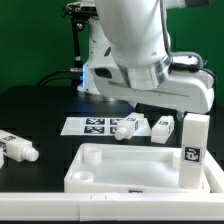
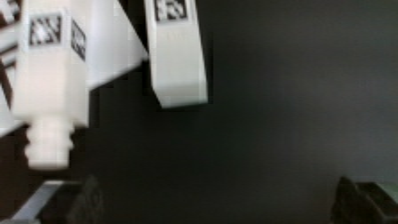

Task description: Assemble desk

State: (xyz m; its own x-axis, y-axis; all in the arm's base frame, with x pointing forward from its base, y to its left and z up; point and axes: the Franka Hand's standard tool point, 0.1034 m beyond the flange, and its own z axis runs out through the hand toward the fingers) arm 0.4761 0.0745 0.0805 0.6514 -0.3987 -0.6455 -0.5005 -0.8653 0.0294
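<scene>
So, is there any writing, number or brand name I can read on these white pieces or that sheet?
No readable words, numbers or brands anywhere.
Upright leg: black-and-white square pattern, not text.
Marker board: square patterns only, too small to make out.
Leg under the wrist camera: blurred square pattern.

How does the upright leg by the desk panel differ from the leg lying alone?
The upright leg stands on end; the lone leg lies on its side. The upright leg is by the desk panel, on the exterior view's right; the lone leg rests on the black table at that view's left, apart from the panel. Both are white posts bearing square tags.
</scene>
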